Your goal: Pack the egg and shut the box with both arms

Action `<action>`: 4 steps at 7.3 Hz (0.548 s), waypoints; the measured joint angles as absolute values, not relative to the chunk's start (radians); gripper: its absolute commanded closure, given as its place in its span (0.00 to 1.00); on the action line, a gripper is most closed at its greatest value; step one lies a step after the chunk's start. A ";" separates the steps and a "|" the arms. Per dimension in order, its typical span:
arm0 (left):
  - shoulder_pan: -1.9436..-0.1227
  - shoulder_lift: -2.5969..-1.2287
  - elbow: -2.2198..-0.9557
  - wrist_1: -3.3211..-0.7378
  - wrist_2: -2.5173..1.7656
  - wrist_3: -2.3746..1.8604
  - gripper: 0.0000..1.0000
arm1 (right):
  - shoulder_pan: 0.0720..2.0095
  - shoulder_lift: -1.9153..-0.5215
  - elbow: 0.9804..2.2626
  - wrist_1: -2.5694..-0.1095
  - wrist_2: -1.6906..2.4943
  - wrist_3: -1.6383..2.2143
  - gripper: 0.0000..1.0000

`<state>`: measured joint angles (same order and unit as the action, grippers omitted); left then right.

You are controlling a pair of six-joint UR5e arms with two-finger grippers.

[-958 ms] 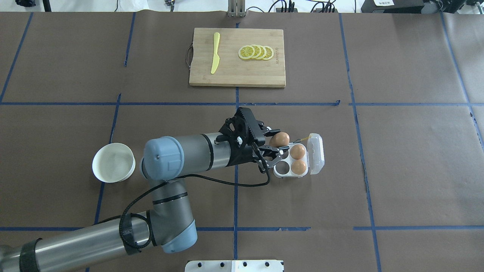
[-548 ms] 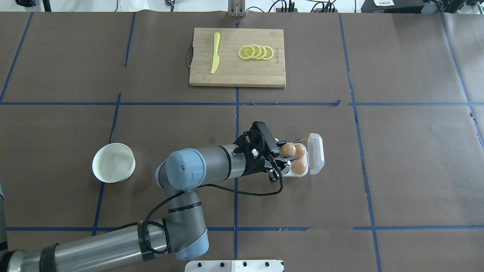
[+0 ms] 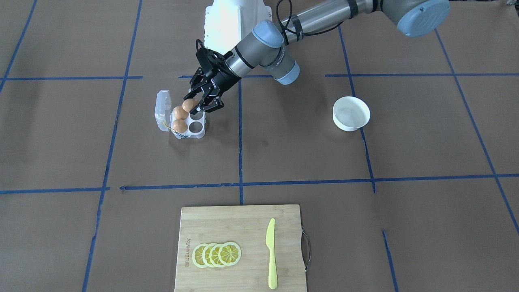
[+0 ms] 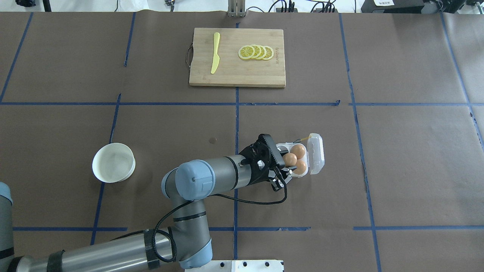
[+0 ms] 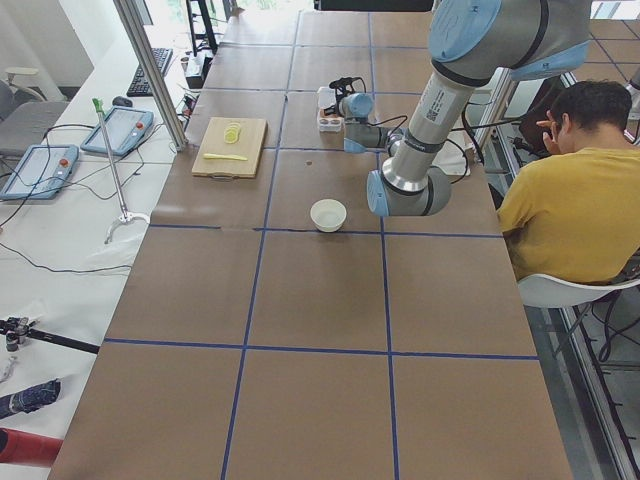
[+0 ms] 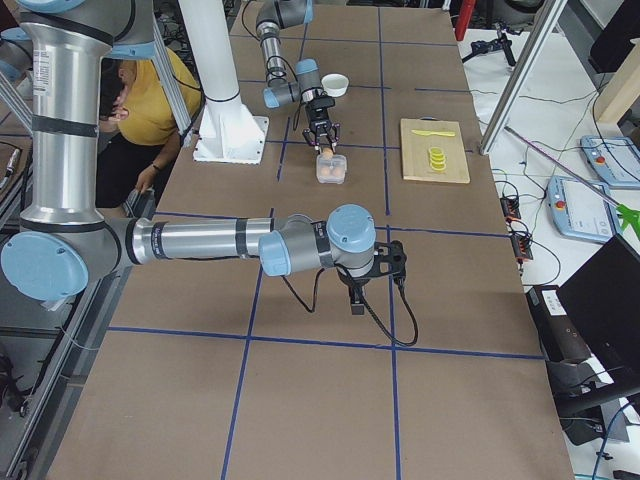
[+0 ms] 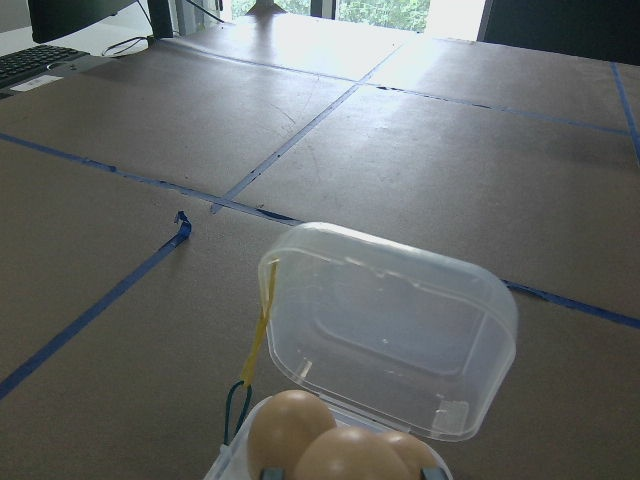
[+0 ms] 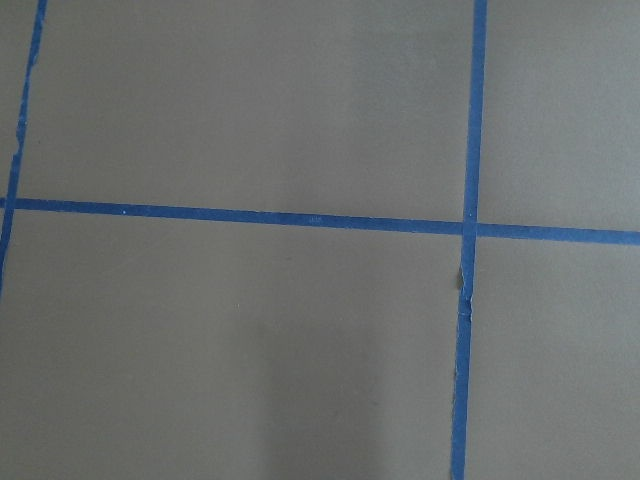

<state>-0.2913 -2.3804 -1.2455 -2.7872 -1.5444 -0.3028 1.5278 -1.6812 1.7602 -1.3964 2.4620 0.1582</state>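
Note:
The clear egg box (image 4: 283, 146) lies open right of the table's middle, its lid (image 4: 315, 153) standing up on the far right side. Two orange-brown eggs (image 4: 298, 151) (image 4: 301, 167) sit in its right-hand cells. My left gripper (image 4: 285, 162) is shut on a third egg (image 4: 290, 158) and holds it low over the box's left cell nearest the robot; it also shows in the front view (image 3: 189, 105). The other left cell (image 3: 196, 126) is empty. The left wrist view shows the lid (image 7: 390, 330) and eggs (image 7: 290, 425). My right gripper (image 6: 355, 295) shows only in the right side view; I cannot tell its state.
A white bowl (image 4: 113, 162) stands left of my left arm. A wooden cutting board (image 4: 237, 71) with a yellow knife (image 4: 215, 53) and lemon slices (image 4: 256, 52) lies at the far middle. Blue tape lines cross the brown table cover.
My left gripper has carried the egg right and toward the robot, from beside the box's far-left corner to over its near-left cell. The left arm's elbow swung right.

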 measured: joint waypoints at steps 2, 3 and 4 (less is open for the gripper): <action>-0.290 -2.381 -1.246 -2.787 -1.536 -0.302 0.39 | 1.528 -1.681 1.761 -1.397 2.462 0.158 0.00; -0.290 -2.381 -1.246 -2.787 -1.534 -0.302 0.38 | 1.528 -1.681 1.761 -1.397 2.462 0.158 0.00; -0.291 -2.381 -1.246 -2.787 -1.532 -0.302 0.26 | 1.528 -1.681 1.761 -1.397 2.462 0.158 0.00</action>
<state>-0.2908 -2.3808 -1.2462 -2.7872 -1.5321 -0.3025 1.5279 -1.6813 1.7610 -1.3966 2.4621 0.1580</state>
